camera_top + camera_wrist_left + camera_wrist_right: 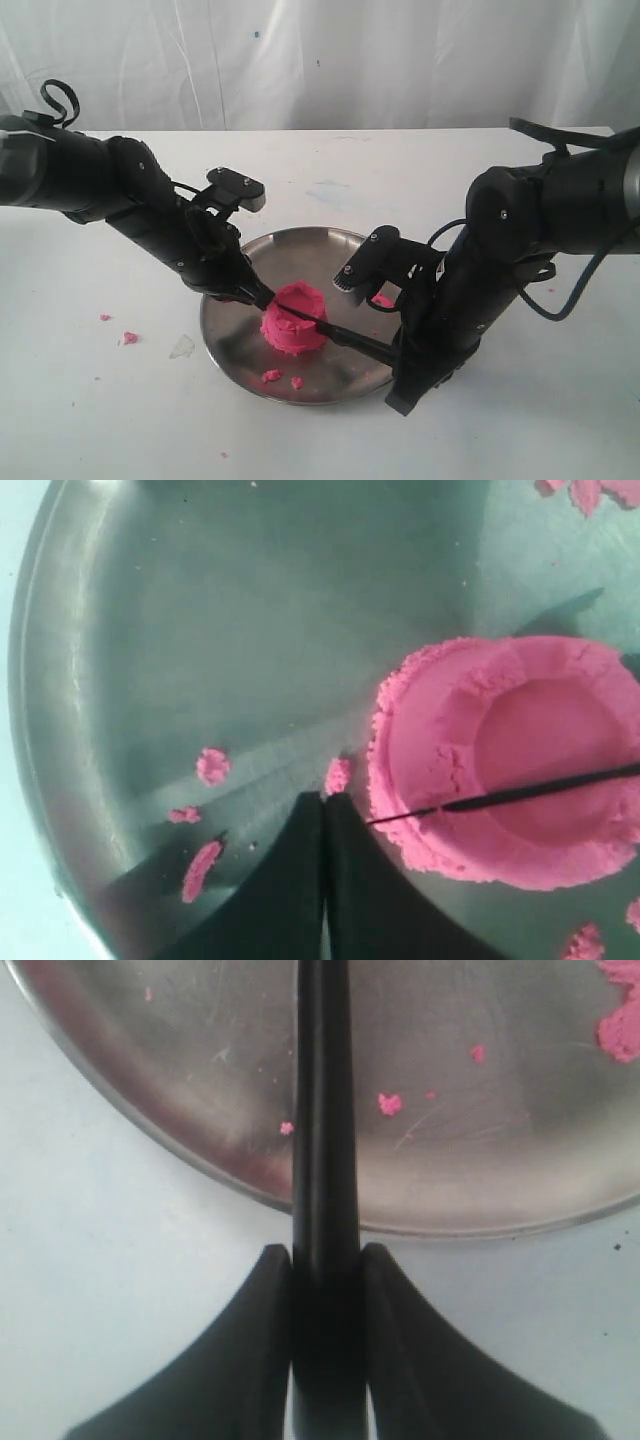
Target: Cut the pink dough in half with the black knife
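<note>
The pink dough is a cup-shaped mound with a dented top, sitting in one piece on the steel plate. The black knife lies across the dough's top, and its thin blade rests on the rim and hollow. My right gripper is shut on the knife's handle at the plate's near right edge. My left gripper is shut with nothing in it, its tips on the plate just beside the dough's left side.
Small pink crumbs lie on the plate and on the white table at the left. A clear scrap lies near the plate's left edge. White curtain hangs behind the table.
</note>
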### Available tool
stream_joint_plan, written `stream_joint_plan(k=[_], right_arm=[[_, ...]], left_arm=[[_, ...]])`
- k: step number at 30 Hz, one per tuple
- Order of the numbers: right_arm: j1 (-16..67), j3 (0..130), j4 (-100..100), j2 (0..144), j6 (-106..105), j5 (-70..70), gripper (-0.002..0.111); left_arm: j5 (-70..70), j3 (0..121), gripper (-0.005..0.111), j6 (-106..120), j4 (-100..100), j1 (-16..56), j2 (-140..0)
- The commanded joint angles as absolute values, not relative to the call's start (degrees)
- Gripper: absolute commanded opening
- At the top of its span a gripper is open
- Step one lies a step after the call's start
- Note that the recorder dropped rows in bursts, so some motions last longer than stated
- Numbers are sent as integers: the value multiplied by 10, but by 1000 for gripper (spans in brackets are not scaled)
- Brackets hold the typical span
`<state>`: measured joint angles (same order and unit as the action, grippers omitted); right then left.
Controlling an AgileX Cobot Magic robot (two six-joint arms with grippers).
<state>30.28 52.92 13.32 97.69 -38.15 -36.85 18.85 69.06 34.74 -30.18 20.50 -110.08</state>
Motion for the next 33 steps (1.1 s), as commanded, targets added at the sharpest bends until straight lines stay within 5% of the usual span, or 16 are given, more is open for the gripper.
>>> stream_joint_plan(k=[1, 33], right_arm=[[303, 527, 135, 976, -374, -367, 0], [303, 527, 135, 976, -373, -360, 0]], left_arm=[[195, 687, 0, 349, -304, 205, -1123], [197, 687, 0, 349, -302, 205, -1135]])
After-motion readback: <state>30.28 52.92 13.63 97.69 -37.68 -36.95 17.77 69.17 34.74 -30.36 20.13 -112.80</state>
